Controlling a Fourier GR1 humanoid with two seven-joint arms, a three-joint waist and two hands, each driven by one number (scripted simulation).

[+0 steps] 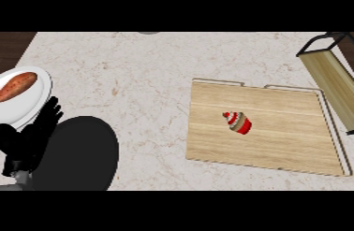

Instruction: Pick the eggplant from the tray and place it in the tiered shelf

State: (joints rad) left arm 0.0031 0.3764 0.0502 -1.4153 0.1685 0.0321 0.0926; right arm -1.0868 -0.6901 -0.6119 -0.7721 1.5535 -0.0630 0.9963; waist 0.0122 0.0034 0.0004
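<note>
Okay, quick status, everything placed against the wooden tray (283,148). You've got one hand in the head view, the left hand (29,140), far left of the tray and slightly lower than its middle, close to the view's left edge. It's resting there with the palm low and the fingers (51,109) pointing up and away from the robot. They look straight and held close together, holding nothing. The fingertips reach the lower right rim of a white plate (31,111); you can't tell whether they touch it. A bit of grey forearm (21,176) shows under the hand at the bottom edge. A big dark oval flat object lies on the counter (131,71) just right of the hand, between it and the tray.

The thing on the tray is a small red, white and brown striped item (237,122), lying tilted a little left of the tray's middle. It doesn't read as an eggplant. Nothing touches it, and the hand is well apart from it.

The shelf (333,83), pale wood with a black frame, sits along the tray's right side, running up past its top right corner. The plate, far left of the tray, carries an orange-brown sweet potato (17,86).
</note>
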